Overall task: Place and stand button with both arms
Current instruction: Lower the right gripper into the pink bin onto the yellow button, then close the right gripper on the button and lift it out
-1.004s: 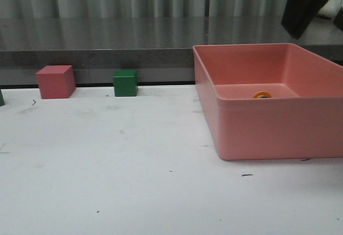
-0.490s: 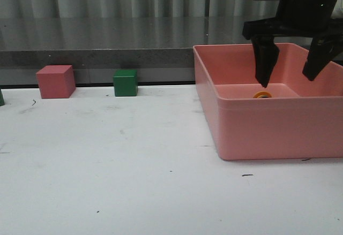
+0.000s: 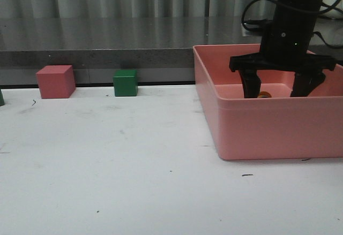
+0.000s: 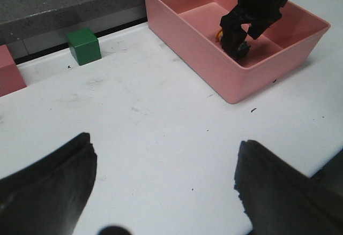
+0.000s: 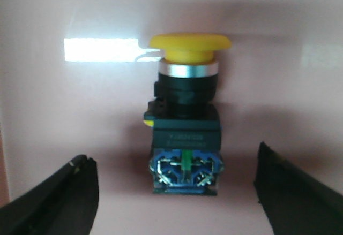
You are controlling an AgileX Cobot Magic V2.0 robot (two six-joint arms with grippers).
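Two cubes sit far left against the back edge of the table (image 3: 107, 181), a pink cube (image 3: 55, 81) then a green cube (image 3: 125, 82); the left gripper (image 4: 161, 192) hangs spread and empty over bare tabletop. Further right, the right gripper (image 3: 277, 88) is down inside the pink bin (image 3: 268, 128), fingers wide apart either side of the button (image 5: 186, 120), which lies on its side on the bin floor. The pick-up seems in hand; next it must close squarely on the black body

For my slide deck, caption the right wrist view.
Open right gripper poised around the yellow-capped button lying on the pink bin floor.
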